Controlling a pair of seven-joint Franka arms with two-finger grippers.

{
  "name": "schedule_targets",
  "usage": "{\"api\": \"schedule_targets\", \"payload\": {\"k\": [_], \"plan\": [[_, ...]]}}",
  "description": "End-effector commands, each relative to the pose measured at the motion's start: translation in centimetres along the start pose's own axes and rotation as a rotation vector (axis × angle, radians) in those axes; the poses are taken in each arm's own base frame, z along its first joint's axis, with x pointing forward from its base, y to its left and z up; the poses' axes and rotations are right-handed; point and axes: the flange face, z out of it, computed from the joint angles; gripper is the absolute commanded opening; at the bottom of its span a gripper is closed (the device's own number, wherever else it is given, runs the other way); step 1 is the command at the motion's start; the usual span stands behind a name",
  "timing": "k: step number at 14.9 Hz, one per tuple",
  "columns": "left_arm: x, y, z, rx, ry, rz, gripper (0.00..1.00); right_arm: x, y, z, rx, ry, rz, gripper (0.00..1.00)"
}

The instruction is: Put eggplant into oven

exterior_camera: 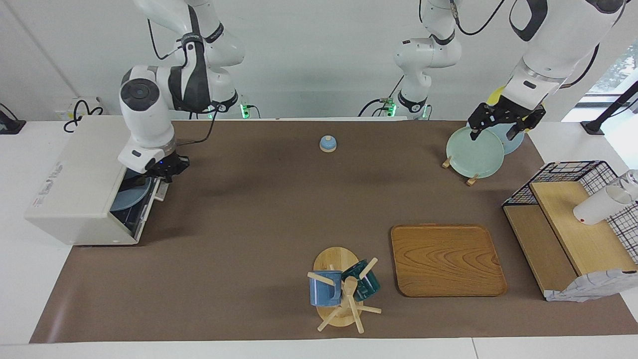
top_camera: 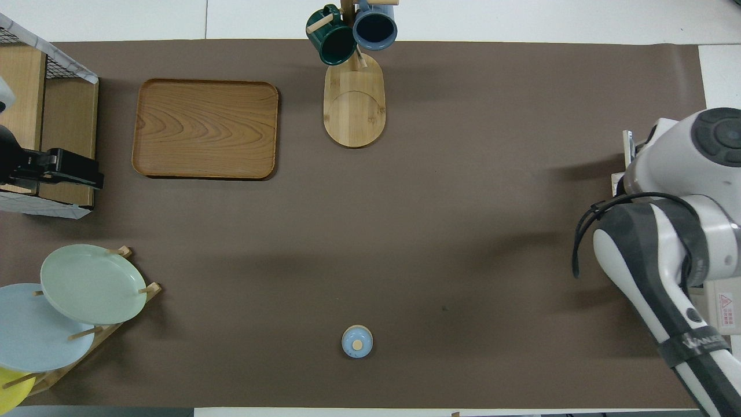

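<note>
The oven [exterior_camera: 75,179] is an off-white box at the right arm's end of the table. Its dark glass door [exterior_camera: 133,197] faces the table's middle and shows a bluish round shape. I cannot tell whether the door is ajar. My right gripper [exterior_camera: 168,168] is at the door's top edge, by the handle. In the overhead view the right arm covers the oven except a sliver [top_camera: 628,153]. The eggplant is out of view. My left gripper [exterior_camera: 494,132] is open and empty in the air near the wire shelf.
A wooden rack holds a green plate [exterior_camera: 474,152] and a blue plate [exterior_camera: 513,139]. A small blue lidded jar [exterior_camera: 327,143] stands near the robots. A wooden tray [exterior_camera: 446,259], a mug tree [exterior_camera: 344,291] and a wire shelf [exterior_camera: 573,219] stand farther out.
</note>
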Motion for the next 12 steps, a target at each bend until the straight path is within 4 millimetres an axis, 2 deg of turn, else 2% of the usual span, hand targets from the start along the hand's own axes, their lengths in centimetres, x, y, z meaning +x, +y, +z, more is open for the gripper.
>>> {"api": "schedule_targets", "payload": {"k": [1,3,4,6,7,8,9,10,11,12], "plan": [[-0.5,-0.3,-0.3,0.016,-0.004,0.005,1.00,-1.2,4.4,2.1,0.002,-0.015,0.001,0.05],[-0.5,-0.3,-0.3,0.016,-0.004,0.005,1.00,-2.0,4.6,0.0,0.002,-0.020,0.009,0.05],[-0.5,-0.3,-0.3,0.016,-0.004,0.005,1.00,-1.9,4.5,-1.8,0.016,-0.028,0.015,0.05],[-0.5,-0.3,-0.3,0.016,-0.004,0.005,1.00,-1.7,4.5,-7.6,0.123,-0.021,0.064,0.17],[-0.5,-0.3,-0.3,0.016,-0.004,0.005,1.00,-1.5,3.8,-10.0,0.143,-0.013,0.080,0.20],[-0.5,-0.3,-0.3,0.016,-0.004,0.005,1.00,-1.5,3.3,-11.5,0.144,-0.009,0.109,0.25],[-0.5,-0.3,-0.3,0.016,-0.004,0.005,1.00,-1.5,3.0,-12.2,0.145,-0.011,0.134,0.35],[-0.5,-0.3,-0.3,0.016,-0.004,0.005,1.00,-1.5,2.8,-12.7,0.144,-0.009,0.133,0.64],[-0.5,-0.3,-0.3,0.016,-0.004,0.005,1.00,-1.6,2.9,-12.6,0.146,-0.010,0.130,1.00],[-0.5,-0.3,-0.3,0.016,-0.004,0.005,1.00,-1.7,2.8,-12.8,0.173,-0.008,0.141,1.00]]}}
